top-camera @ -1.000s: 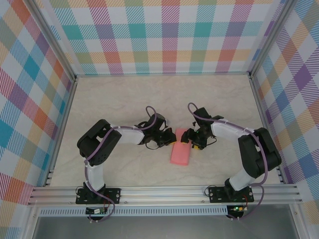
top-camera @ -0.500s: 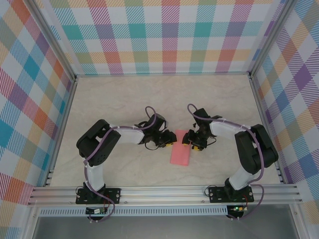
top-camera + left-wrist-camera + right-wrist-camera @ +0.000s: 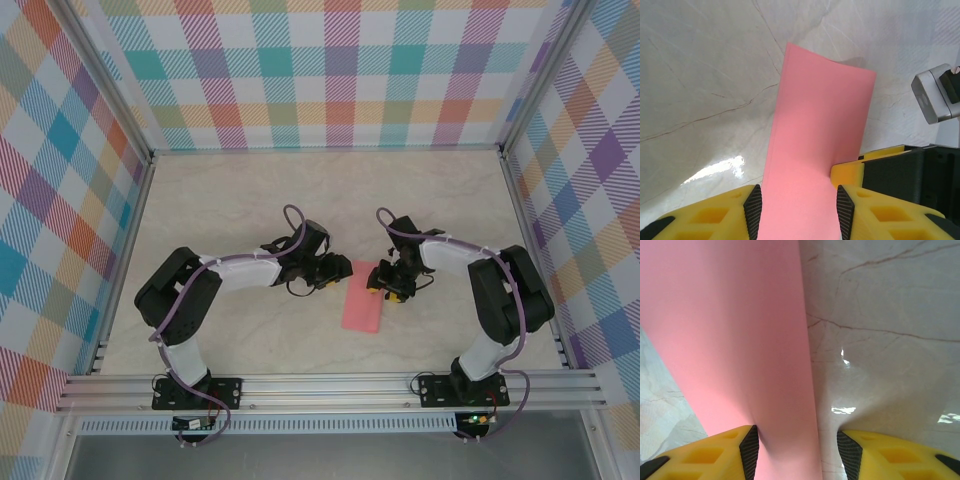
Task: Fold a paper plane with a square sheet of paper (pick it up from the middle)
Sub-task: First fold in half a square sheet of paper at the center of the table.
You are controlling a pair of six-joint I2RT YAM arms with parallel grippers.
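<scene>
- Two grippers meet at the far end of one sheet of paper (image 3: 363,302), which lies on the near half of the table (image 3: 220,200), about midway between the arms.
- From above, we see the sheet as a narrow salmon-pink oblong, longer than it is wide. Its long side runs from the grippers back toward the arm bases, at a slight tilt.
- We see the left gripper (image 3: 338,272) reaching in from the left at the oblong's far left corner, and the right gripper (image 3: 384,284) reaching in from the right at its far right edge.
- Both grippers sit close together, with the paper's far end between them.
- In the left wrist view, the left gripper (image 3: 799,212) has its jaws apart. The paper (image 3: 817,125) lies below the open fingers, and seen through the gap it fills nearly the whole width between the black pads (image 3: 753,210).
- Those pads are clear of the paper's edges.
- Just to the right in that view, a yellow finger (image 3: 862,162) of the right gripper sits at the paper's edge.
- In the right wrist view, the right gripper (image 3: 799,452) is likewise partway open. The paper (image 3: 730,340) passes between its fingers, up against the left pad (image 3: 750,447), and bare table shows between the paper's right edge and the other pad.
- We see a soft shadow beside that edge, so the paper there seems slightly raised off the table.
</scene>
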